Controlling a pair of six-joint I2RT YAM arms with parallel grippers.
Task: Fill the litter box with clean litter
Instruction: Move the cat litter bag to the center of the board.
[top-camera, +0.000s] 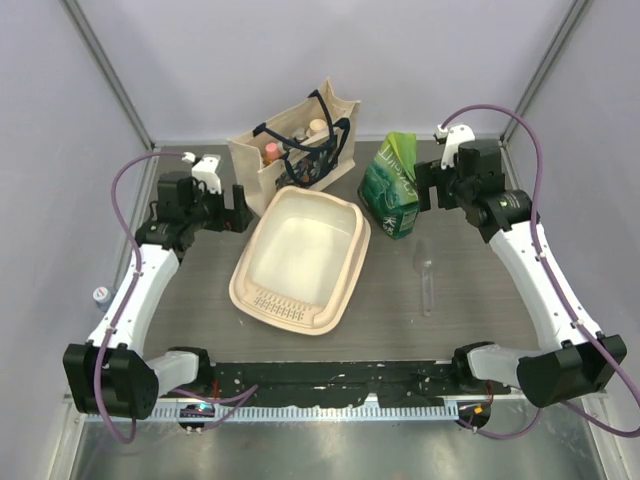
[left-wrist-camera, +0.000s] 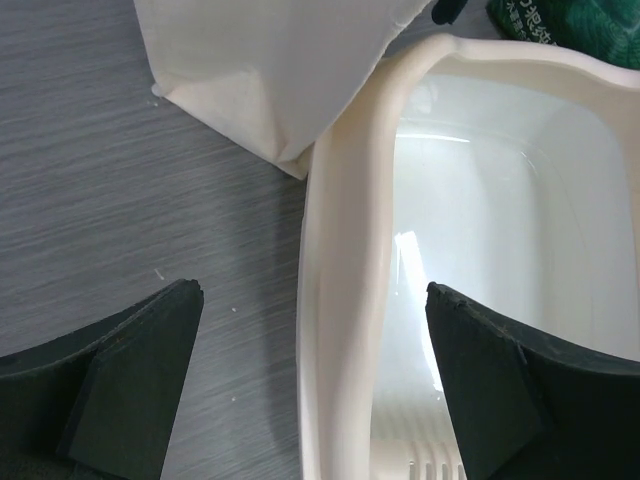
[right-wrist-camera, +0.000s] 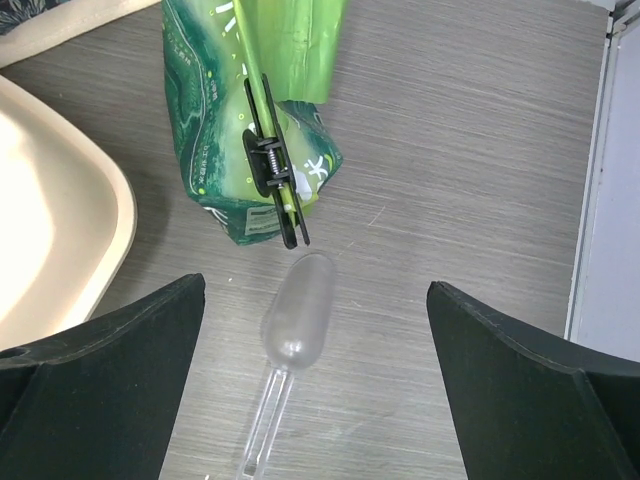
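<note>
1. Litter box (top-camera: 300, 262): cream plastic tray with rounded corners, a wide rolled rim and a ribbed slotted strip at its near end. It sits angled at mid-table (top-camera: 470, 300), between the two grippers. The inner floor is smooth and glossy, with glare patches on the plastic.
2. Left gripper (top-camera: 240, 208): fingers (left-wrist-camera: 130, 380) released and spread wide, grasping nothing. In the wrist view the box's long rim (left-wrist-camera: 350, 250) runs up through the gap between them. One finger hangs over wood-grain table, the other over the basin. Neither pad touches the rim.
3. Canvas tote bag (top-camera: 295, 150): beyond the left fingertips. Its pale lower corner (left-wrist-camera: 260, 70) lies just beside the rim's outer edge.
4. Right gripper (right-wrist-camera: 315, 285): fingers (right-wrist-camera: 100, 380) released and wide apart, holding nothing.
5. Green bag (right-wrist-camera: 255, 130): straight ahead of the right fingertips, pinched by a black clip (right-wrist-camera: 272, 165). In the top view it stands upright just beside the box's far right corner.
6. Clear plastic scoop (right-wrist-camera: 295, 320): flat on the table in the gap between the right fingers. Its bowl points at the bag's base and is just short of it; the handle runs back toward the wrist.
7. A corner of the box rim (right-wrist-camera: 60, 200) shows ahead of the finger on the box side in the right wrist view, apart from that finger.
</note>
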